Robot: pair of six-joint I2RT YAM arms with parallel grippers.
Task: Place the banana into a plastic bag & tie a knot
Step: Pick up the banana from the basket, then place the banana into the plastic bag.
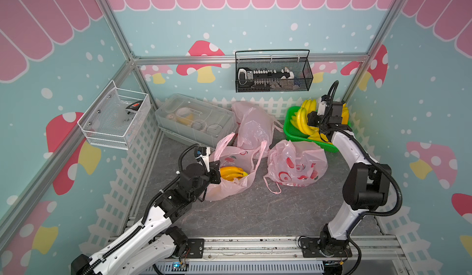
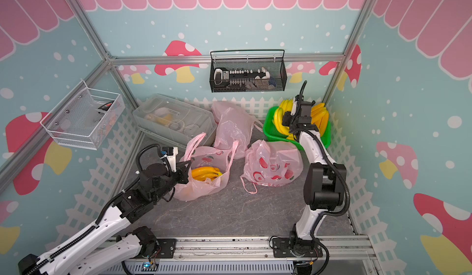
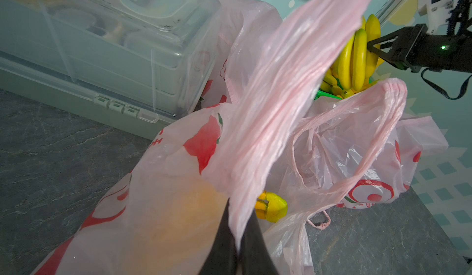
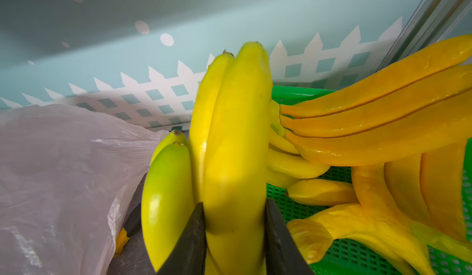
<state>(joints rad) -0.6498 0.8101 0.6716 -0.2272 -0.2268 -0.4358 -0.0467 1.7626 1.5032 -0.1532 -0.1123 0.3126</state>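
An open pink plastic bag (image 1: 229, 186) lies left of the floor's middle with a yellow banana bunch (image 1: 231, 173) inside. My left gripper (image 1: 217, 170) is shut on the bag's near handle (image 3: 281, 94), which stands up from the pinched jaws (image 3: 238, 238). The bunch's stem (image 3: 273, 207) shows just beyond them. At the back right, my right gripper (image 1: 310, 119) is shut on one banana (image 4: 237, 133) of a yellow-green bunch (image 2: 278, 120). It holds the bunch upright over the green basket (image 1: 288, 128), with a finger on each side of the fruit (image 4: 235, 222).
More orange-yellow banana bunches (image 4: 383, 123) fill the green basket. A knotted pink bag (image 1: 296, 163) and a crumpled one (image 1: 252, 128) lie between the arms. A clear lidded box (image 1: 194, 120) sits at the back left. Wire baskets hang on the back wall (image 1: 273, 71) and left wall (image 1: 115, 117).
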